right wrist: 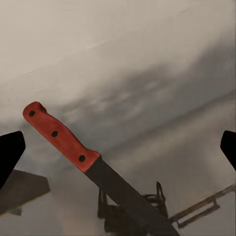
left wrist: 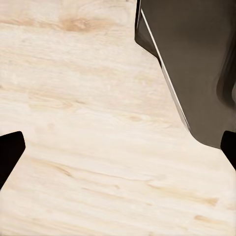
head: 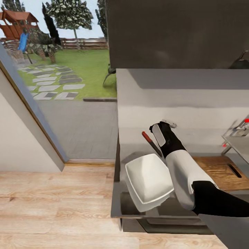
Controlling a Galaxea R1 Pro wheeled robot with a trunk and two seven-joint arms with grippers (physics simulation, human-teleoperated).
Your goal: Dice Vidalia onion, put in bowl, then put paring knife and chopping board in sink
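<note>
My right arm reaches forward over the grey glossy desk (head: 119, 202), which runs along a pale wall under a dark overhead cabinet (head: 176, 33). My right end effector (head: 162, 129) is near that wall, and the paring knife (head: 151, 140) lies just beside it on the desk, its red-orange handle toward the wall and its dark blade pointing back toward me. In my right wrist view the paring knife (right wrist: 93, 164) lies free between my two finger tips, which stand wide apart at the edges of the picture, so this end effector is released and grips nothing. The white square bowl (head: 148, 181) sits tilted near the desk's front edge, just beside my forearm. The dark-brown chopping board (head: 221, 171) lies flat beyond my arm, slot handle toward the sink (head: 238, 141), whose tap with a red knob shows at the far right. My left end effector (left wrist: 118, 147) hangs released over the light wooden floor (left wrist: 83, 128), beside a dark cabinet side (left wrist: 196, 64). A glass wall (head: 34, 107) opens onto a lawn with stepping stones.
</note>
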